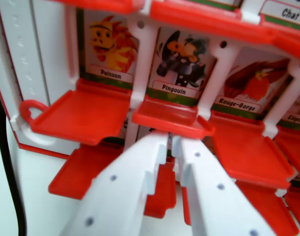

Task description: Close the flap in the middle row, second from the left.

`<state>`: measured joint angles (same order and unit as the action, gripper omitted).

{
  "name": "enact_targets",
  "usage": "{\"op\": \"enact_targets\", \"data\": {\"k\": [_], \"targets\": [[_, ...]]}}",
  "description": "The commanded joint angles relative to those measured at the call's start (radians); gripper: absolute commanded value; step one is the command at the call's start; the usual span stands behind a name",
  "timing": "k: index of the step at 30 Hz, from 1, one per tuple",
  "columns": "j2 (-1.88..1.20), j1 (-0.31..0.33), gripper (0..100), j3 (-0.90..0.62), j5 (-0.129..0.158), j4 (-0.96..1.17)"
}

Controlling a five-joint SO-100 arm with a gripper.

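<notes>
gripper [170, 140], its white fingers almost pressed together, sits just under the open pingouin flap [170, 118], second from the wrist view's left. pushing upward at the flap's front edge should close it.

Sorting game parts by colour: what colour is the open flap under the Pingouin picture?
Red, plain; the flap shows clearly in the wrist view, just above the white claw.

Only one feed on my screen: wrist view. Camera sits behind and above gripper [170, 140], white fingers fill lower centre. I look forward and slightly down, very close to game board [22, 64]. Frame takes in picture cards and red flaps; board runs off top and wrist view's right.
</notes>
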<state>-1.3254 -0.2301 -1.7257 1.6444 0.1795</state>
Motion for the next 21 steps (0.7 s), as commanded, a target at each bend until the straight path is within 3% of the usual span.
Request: {"op": "enact_targets", "data": {"k": [1,21], "targets": [[-0.015,-0.011,0,0.130,-0.006,-0.017],[0.083,0.003,0,0.255,0.002,-0.003]]}}
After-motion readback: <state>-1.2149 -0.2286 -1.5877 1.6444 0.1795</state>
